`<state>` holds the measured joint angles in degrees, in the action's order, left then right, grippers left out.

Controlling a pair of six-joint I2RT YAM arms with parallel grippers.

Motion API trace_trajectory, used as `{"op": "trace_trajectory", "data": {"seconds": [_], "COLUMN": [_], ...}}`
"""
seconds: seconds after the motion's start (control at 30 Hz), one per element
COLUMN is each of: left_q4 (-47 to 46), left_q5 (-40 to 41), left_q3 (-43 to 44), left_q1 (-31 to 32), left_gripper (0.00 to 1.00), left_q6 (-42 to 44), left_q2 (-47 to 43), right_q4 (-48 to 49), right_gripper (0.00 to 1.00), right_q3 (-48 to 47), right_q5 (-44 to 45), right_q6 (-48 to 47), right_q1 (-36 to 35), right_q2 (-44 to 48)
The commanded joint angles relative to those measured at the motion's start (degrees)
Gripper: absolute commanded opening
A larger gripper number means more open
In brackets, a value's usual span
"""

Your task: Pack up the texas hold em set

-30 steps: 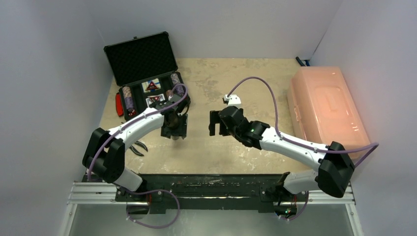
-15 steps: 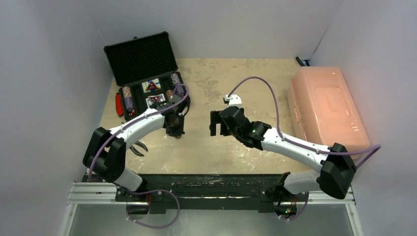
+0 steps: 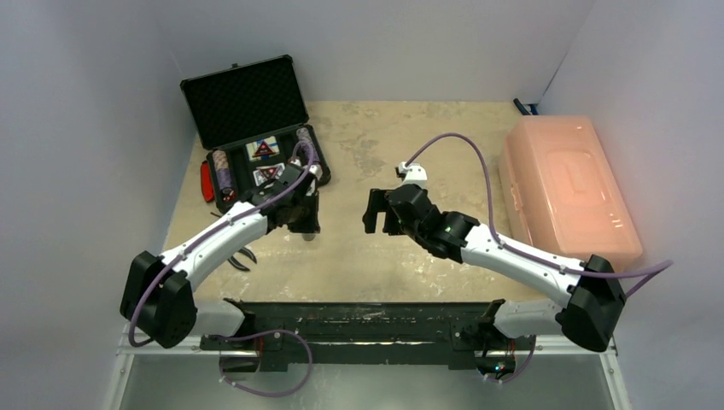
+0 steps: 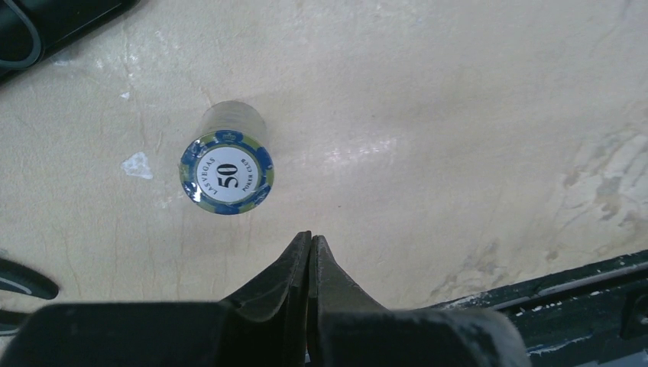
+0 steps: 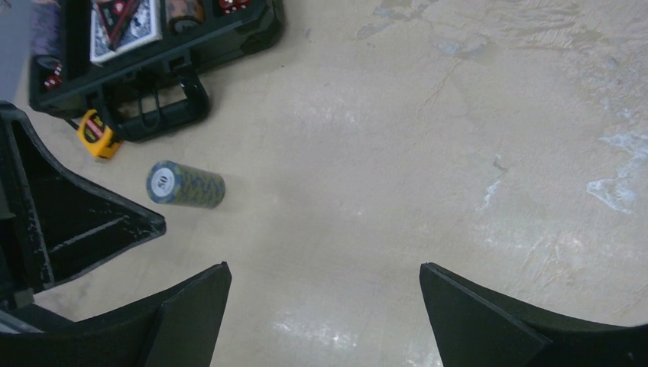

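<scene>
One chip stack (image 4: 227, 170) stands upright on the surface (image 4: 458, 115), outside the case and just near of the case handle (image 5: 172, 103), w/ its "50" face showing. L fingers (image 4: 311, 256) are pressed together w/ nothing between them. Their tips sit just short of the stack, not touching it. R fingers (image 5: 458, 298) are spread wide and empty, over bare surface to the right of the stack and apart from it.

Case (image 3: 265, 166) sits far left, open, w/ its lid (image 3: 246, 101) upright and foam-lined. Inside are a left stack (image 3: 224, 171) and a right stack (image 3: 305, 145) in slots, w/ two card decks (image 3: 263, 150) between them. Red dice (image 5: 233, 4) sit in a pocket by the decks.

Yellow tape measure (image 5: 97, 130) lies at the case's near edge by the handle; can't tell if it touches. Red item (image 3: 206, 181) lies just left of the case; can't tell what it is. Pliers (image 3: 242, 256) lie near left, partly under the L arm (image 3: 222, 235). Pink bin (image 3: 568, 188) is at the right, lid shut, well apart from the rest.
</scene>
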<state>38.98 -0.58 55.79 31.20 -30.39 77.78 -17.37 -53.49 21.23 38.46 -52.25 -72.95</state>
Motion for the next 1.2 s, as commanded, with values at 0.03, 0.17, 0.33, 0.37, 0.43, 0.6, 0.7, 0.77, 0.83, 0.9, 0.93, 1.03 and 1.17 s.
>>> {"op": "trace_trajectory", "data": {"seconds": [0.03,0.17,0.33,0.37,0.43,0.6,0.7,0.77,0.83,0.9,0.93,1.03,1.17], "left_q4": [-8.9,-13.6,-18.1,-19.0,-20.5,-25.2,-27.6,-29.2,-30.3,-31.4,-31.9,-33.3,-34.4], "left_q5": [-6.3,-8.6,-10.0,-10.4,-10.9,-12.2,-12.9,-13.5,-13.9,-14.3,-14.5,-14.9,-15.2], "left_q3": [-2.2,-3.9,-5.1,-5.4,-5.7,-7.4,-8.0,-8.4,-8.5,-8.7,-8.8,-9.0,-9.0], "left_q1": [0.4,0.8,1.5,1.6,1.8,2.5,2.7,2.9,3.2,3.3,3.4,3.6,3.9], "left_gripper": [0.0,0.0,0.0,0.0,0.0,0.0,0.0,0.0,0.0,0.0,0.0,0.0,0.0], "left_q6": [0.5,0.1,-0.1,-0.1,0.0,-0.3,-0.7,-0.9,-1.1,-1.2,-1.3,-1.7,-1.8], "left_q2": [-5.7,-8.3,-10.6,-11.1,-11.8,-13.5,-14.0,-14.1,-14.1,-14.1,-14.1,-14.1,-14.1], "right_q4": [0.2,-0.3,0.1,0.2,0.7,2.1,3.7,4.9,5.8,6.4,6.6,6.9,6.7], "right_gripper": [0.99,0.99,0.99,0.99,0.99,0.99,0.99,0.99,0.99,0.99,0.99,0.99,0.99], "right_q3": [-0.4,-0.6,0.6,0.9,1.3,2.1,2.9,3.3,3.5,3.5,3.5,3.4,3.4], "right_q5": [-2.2,-4.4,-6.1,-6.2,-6.7,-10.1,-12.0,-13.1,-13.6,-13.9,-14.1,-14.7,-15.1], "right_q6": [11.3,19.4,28.8,30.2,32.4,37.2,39.5,40.3,40.9,41.4,41.8,42.9,45.2], "right_q1": [-0.2,0.3,1.3,1.4,1.9,3.2,3.8,4.1,4.4,4.7,4.8,5.2,5.7], "right_q2": [3.7,5.1,7.7,8.1,8.9,9.6,9.8,10.0,10.1,10.3,10.3,10.6,10.8]}}
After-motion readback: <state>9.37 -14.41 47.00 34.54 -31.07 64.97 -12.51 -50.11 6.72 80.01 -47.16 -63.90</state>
